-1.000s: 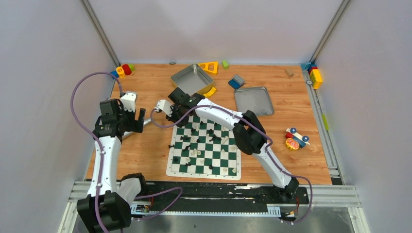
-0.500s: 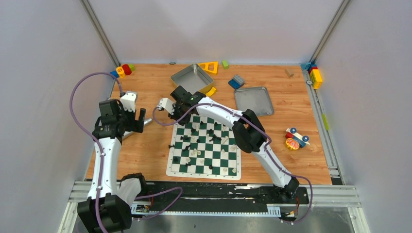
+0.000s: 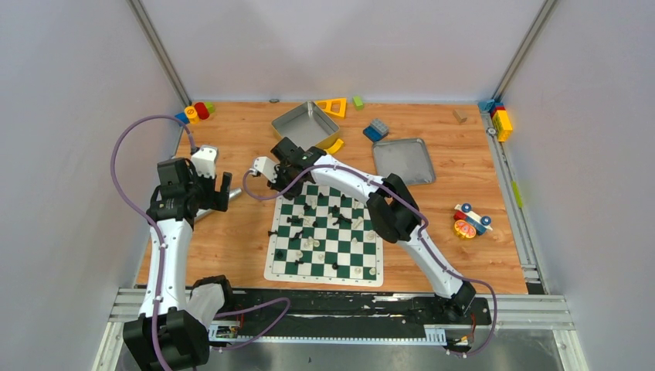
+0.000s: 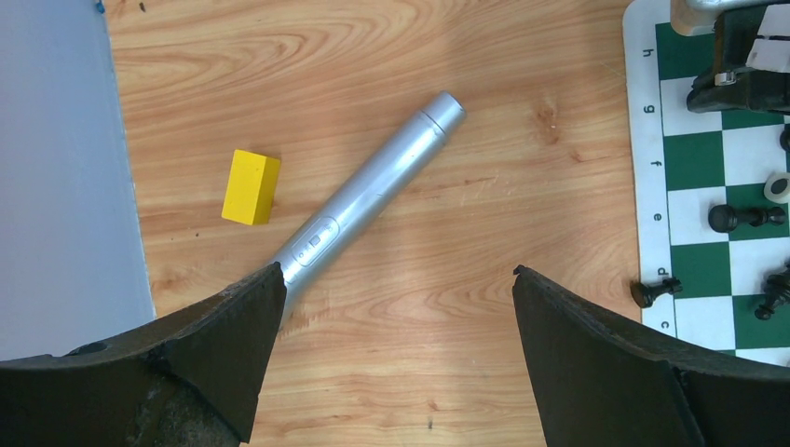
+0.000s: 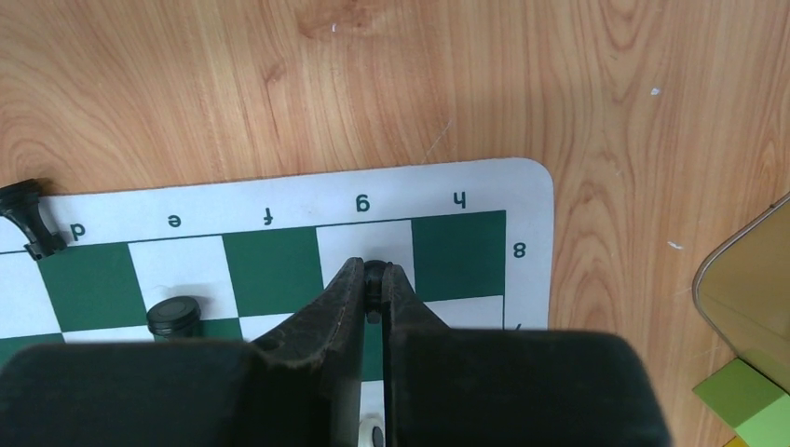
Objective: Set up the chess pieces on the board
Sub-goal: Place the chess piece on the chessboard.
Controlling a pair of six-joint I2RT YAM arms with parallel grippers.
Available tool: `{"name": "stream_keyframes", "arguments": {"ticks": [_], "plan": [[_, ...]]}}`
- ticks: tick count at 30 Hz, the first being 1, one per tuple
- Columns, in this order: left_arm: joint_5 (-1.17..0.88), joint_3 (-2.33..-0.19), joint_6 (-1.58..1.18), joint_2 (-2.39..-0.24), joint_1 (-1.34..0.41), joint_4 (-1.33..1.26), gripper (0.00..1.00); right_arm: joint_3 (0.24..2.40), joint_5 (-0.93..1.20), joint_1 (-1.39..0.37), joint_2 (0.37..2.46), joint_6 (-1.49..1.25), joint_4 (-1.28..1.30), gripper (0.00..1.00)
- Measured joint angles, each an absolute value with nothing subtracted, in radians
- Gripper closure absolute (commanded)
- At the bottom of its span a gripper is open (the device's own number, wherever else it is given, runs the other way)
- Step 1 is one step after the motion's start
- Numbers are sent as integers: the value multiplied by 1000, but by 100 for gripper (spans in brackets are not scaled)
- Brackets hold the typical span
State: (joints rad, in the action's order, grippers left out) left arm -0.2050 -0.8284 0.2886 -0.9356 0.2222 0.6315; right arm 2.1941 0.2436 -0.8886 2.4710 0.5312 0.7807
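The board (image 3: 272, 267) lies at the table's middle, a green and white checked mat with black and cream chess pieces (image 3: 332, 212) scattered over it, some standing and some fallen. My right gripper (image 5: 374, 272) is shut on a small black chess piece (image 5: 374, 277), held over the white square by the letter g in the row marked 8. In the top view the right gripper (image 3: 296, 182) hangs at the board's far left corner. Left of the board, my left gripper (image 4: 399, 270) stands open over bare wood with nothing between its fingers. One black piece lies toppled at the board's edge.
A silver cylinder (image 4: 373, 196) and a yellow block (image 4: 251, 186) lie on the wood beside my left gripper. Two grey trays (image 3: 305, 124) (image 3: 404, 160) stand behind the board. Toy blocks (image 3: 197, 112) fill the far corners, and a toy car (image 3: 470, 220) sits right of the board.
My right wrist has shifted slightly over the board's far left corner, still shut on the black piece. The left arm has not moved.
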Motion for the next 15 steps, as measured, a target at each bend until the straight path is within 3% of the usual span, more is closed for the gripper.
{"name": "stream_keyframes", "arguments": {"ticks": [9,15], "plan": [[-205,-828,289,-934,223,632,1,2196,245,-888,2473,522,779,51],[-205,-828,289,-934,223,632,1,2167,253,-879,2436,497,780,48]]}}
